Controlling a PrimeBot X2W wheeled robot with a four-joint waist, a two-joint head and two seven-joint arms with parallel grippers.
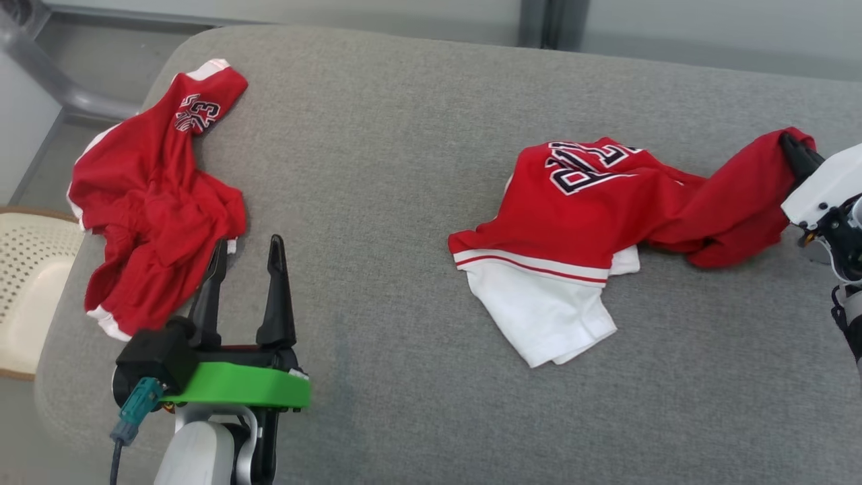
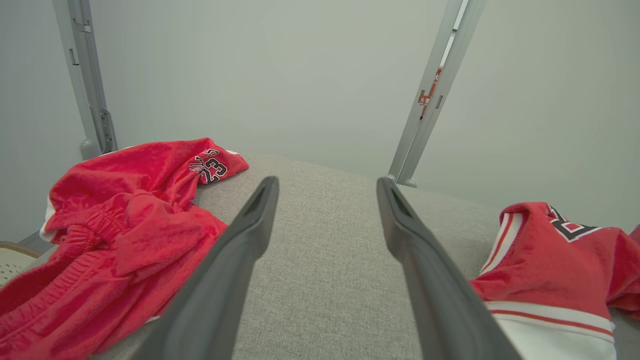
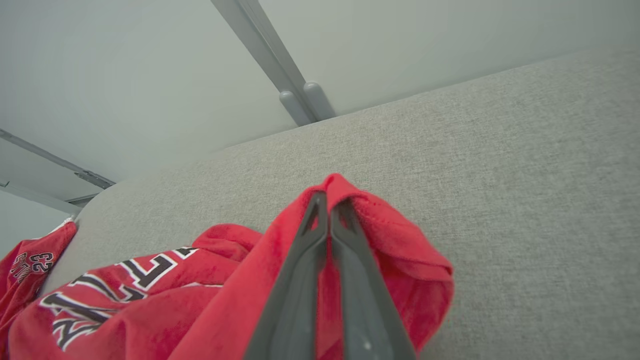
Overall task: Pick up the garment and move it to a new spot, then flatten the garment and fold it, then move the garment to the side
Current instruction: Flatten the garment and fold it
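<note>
From the head view we see the whole layout. A red-and-white knit jersey (image 1: pixel 592 202) lies crumpled right of centre on the grey woven-fabric pad (image 1: pixel 404 135). One red end is drawn out to the right, where the right gripper (image 1: pixel 794 151) meets it. The right wrist view settles what the head view leaves unclear. The right gripper (image 3: pixel 331 200) has its two dark fingers pressed together, and a fold of the jersey (image 3: pixel 150 300) is pinched between them.

The left wrist view shows the left gripper (image 2: pixel 327 182) with its fingers spread wide over bare grey fabric, holding nothing. The jersey (image 2: pixel 555 260) is off to its right.

We count two garments and two grippers. The second garment is a pair of rumpled red fabric shorts (image 1: pixel 148 202) with white trim. It lies by the pad's rounded far-left corner, and the left gripper (image 1: pixel 248 252) is just beside its near edge.

A broad bare strip of pad separates the shorts from the jersey, and more bare pad lies in front of the jersey's white hem. Beyond the pad's left edge stands a cream perforated basket (image 1: pixel 30 269).
</note>
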